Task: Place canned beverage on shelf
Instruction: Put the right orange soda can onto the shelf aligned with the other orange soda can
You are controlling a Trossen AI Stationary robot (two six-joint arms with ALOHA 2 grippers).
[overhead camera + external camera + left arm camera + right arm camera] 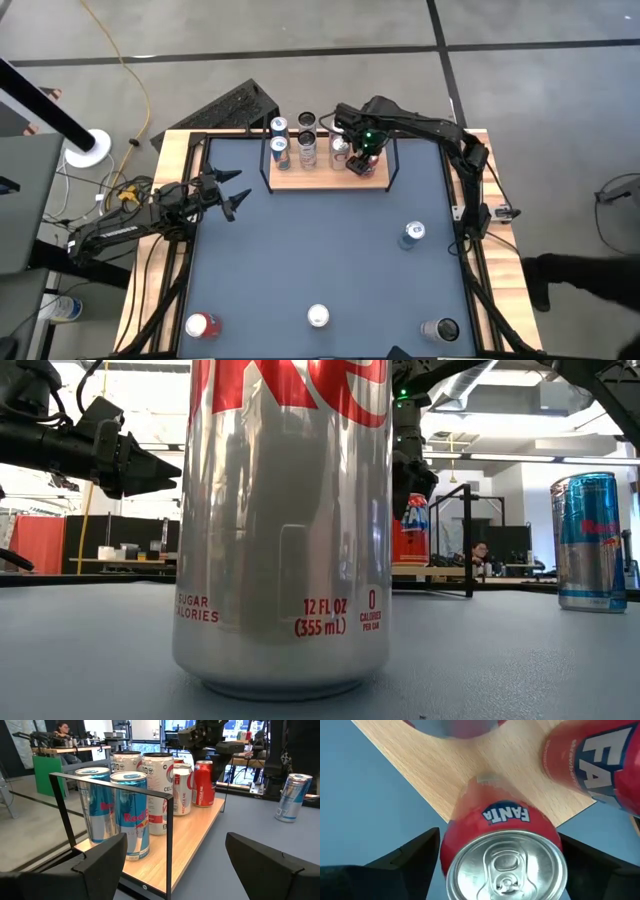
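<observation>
Nearest the low camera a silver diet cola can (pixel 280 525) fills the view, standing on the grey-blue table (pixel 320 260). Farther back the left gripper (pixel 232 196) waits open over the table's left side. At the far edge, on the shelf (pixel 375 181), stands the red Fanta can (pixel 505 855), a smooth, stiff, thin-walled cylinder that looks likely to dent or slip, best taken mid-body; the right gripper (pixel 362 162) straddles it, fingers spread clear of its sides.
</observation>
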